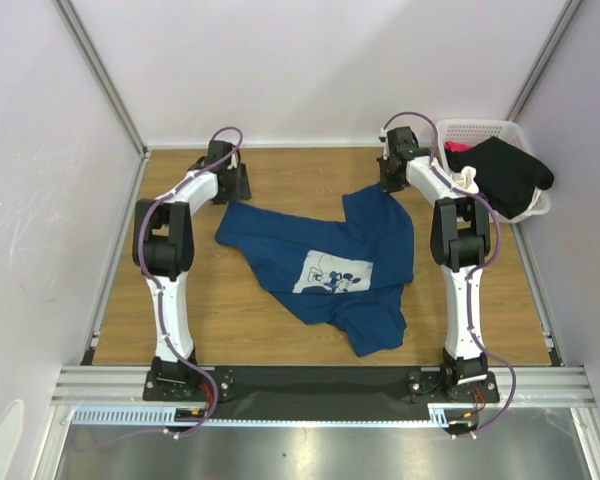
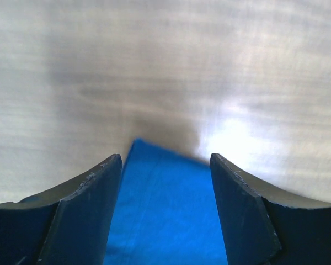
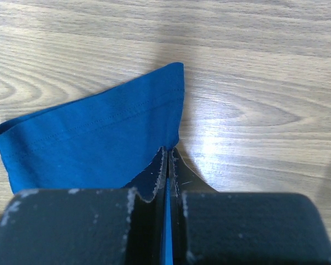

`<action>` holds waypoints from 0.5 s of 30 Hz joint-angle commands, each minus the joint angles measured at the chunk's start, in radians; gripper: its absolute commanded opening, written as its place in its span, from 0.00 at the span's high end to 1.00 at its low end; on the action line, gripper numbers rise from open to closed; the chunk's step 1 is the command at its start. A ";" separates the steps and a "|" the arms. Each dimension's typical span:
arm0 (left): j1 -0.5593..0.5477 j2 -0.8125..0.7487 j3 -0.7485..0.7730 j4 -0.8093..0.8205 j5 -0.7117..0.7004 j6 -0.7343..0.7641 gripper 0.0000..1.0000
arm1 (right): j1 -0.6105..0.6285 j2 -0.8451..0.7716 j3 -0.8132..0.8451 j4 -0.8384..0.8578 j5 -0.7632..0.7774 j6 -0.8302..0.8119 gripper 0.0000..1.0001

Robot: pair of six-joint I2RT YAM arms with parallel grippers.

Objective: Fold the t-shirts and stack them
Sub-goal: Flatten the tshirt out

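A dark blue t-shirt (image 1: pixel 325 260) with a white square cartoon-mouse print (image 1: pixel 335 272) lies crumpled on the wooden table. My left gripper (image 1: pixel 232 190) is at its far left corner. In the left wrist view this gripper (image 2: pixel 165 161) is open, with blue cloth (image 2: pixel 165 215) lying between the spread fingers. My right gripper (image 1: pixel 390 183) is at the shirt's far right corner. In the right wrist view it (image 3: pixel 169 150) is shut on the blue cloth's hemmed edge (image 3: pixel 99 138). A black t-shirt (image 1: pixel 505 172), a pink one (image 1: pixel 452 148) and a cream-white one (image 1: pixel 467 178) sit in the basket.
A white plastic lattice basket (image 1: pixel 485 128) stands at the far right corner, against the wall. Walls and metal posts enclose the table on three sides. A dark strip and a metal rail run along the near edge by the arm bases.
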 commanded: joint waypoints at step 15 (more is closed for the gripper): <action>0.001 0.045 0.077 -0.059 -0.040 -0.053 0.34 | -0.013 -0.063 -0.005 0.020 0.010 0.007 1.00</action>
